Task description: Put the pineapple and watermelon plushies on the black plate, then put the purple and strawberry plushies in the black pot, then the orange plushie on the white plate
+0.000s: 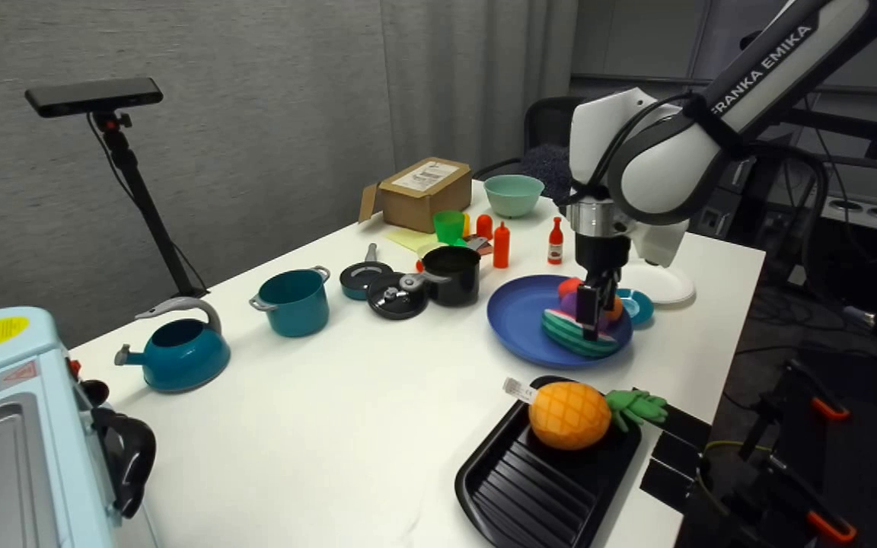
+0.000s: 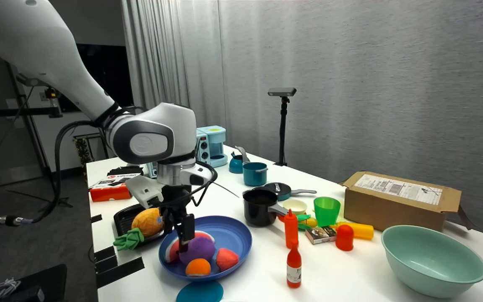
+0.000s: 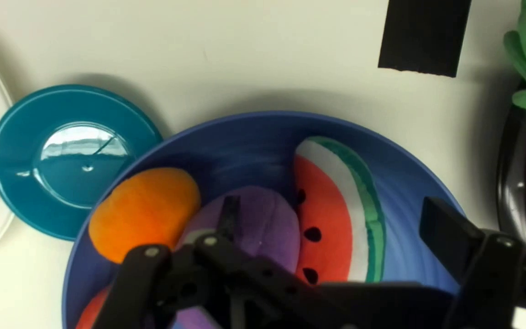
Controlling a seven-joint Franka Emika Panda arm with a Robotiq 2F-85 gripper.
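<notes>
Tool (image 3: 331,212) over watermelon plushie (image 3: 334,228), purple plushie (image 3: 270,224) right alongside, teal disc (image 3: 76,162) nearby.

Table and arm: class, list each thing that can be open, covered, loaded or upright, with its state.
Pincer, open
Blue plate, loaded with four plushies
Black tray, loaded with pineapple plushie
Black pot, uncovered
Black lid, off
Teal pot, uncovered
Teal kettle, uncovered
Green cup, upright
Mint bowl, upright
Red squeeze bottle, upright
Red sauce bottle, upright
Cardboard box, flap open

The watermelon plushie (image 3: 331,205) looks like matt cloth, the teal plate (image 3: 78,160) like smooth, glossy plastic (it reflects light), and the box (image 2: 394,212) like cardboard.
</notes>
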